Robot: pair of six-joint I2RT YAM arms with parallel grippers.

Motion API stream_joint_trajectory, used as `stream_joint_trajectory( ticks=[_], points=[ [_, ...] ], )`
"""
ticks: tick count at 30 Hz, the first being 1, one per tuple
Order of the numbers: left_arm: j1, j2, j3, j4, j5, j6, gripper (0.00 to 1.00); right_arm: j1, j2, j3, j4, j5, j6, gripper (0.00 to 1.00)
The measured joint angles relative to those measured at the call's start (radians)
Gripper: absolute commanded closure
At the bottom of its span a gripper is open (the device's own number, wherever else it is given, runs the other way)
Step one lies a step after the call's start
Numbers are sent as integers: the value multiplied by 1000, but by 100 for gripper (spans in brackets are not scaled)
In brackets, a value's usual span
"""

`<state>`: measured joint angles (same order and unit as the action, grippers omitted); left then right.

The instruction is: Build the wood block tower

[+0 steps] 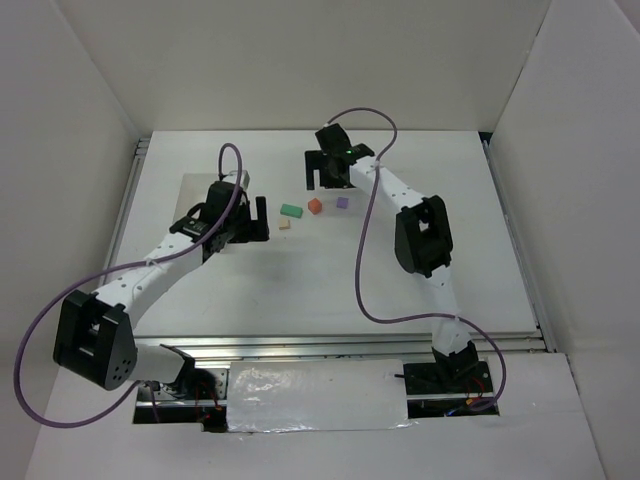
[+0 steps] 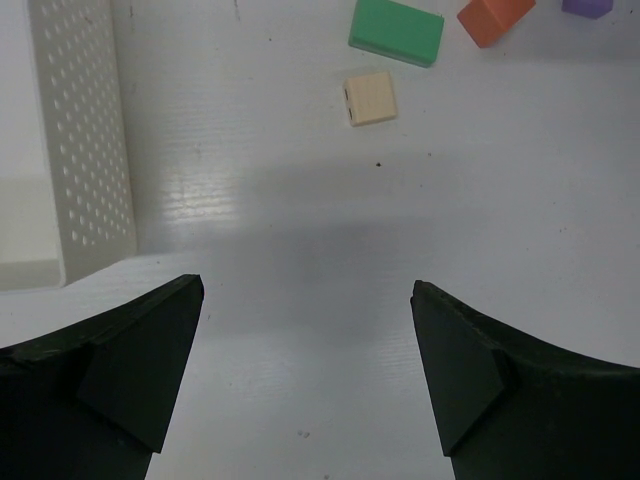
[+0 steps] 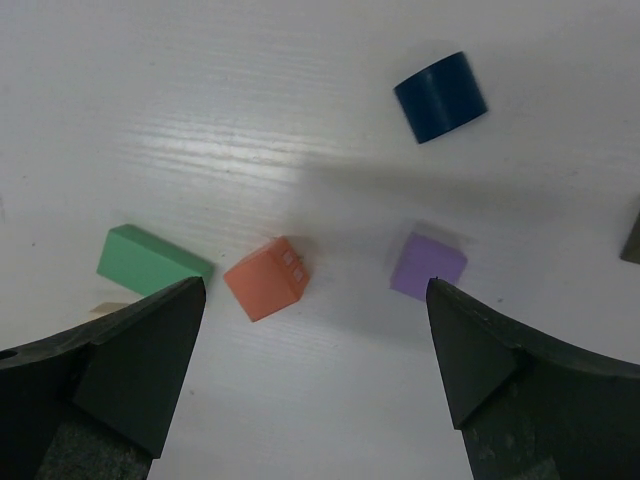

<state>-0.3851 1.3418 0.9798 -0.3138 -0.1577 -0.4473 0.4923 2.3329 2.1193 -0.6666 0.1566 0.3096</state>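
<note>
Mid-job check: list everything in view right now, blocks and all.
green block: one, green, left end of a loose row
orange block: one, orange-red, right of the green
purple block: one, purple, right of the orange
blue block: one, dark blue, apart, beyond the purple
beige block: one, beige, near side of the green
dark piece: one, cut off at the view's edge, unidentifiable
tray: one, white, perforated, table's left
table: one, white
left gripper: black, open, empty
right gripper: black, open, over the row

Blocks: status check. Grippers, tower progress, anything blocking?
Left gripper open, empty. Right gripper open, empty, orange block and purple block just ahead. No tower yet; blocks loose, unstacked. Nothing blocking.
</note>
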Motion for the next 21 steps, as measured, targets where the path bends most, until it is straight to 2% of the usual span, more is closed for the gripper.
stream_joint_trajectory(
  ticks=[5, 14, 21],
  points=[
    [14, 78, 56, 4, 21, 3, 1, 36, 16, 0, -4, -43, 31, 2],
    [23, 104, 66, 11, 54, 10, 1, 50, 61, 0, -8, -78, 46, 4],
    [23, 116, 67, 15, 59, 26, 1, 49, 89, 11, -7, -78, 50, 12]
  ],
)
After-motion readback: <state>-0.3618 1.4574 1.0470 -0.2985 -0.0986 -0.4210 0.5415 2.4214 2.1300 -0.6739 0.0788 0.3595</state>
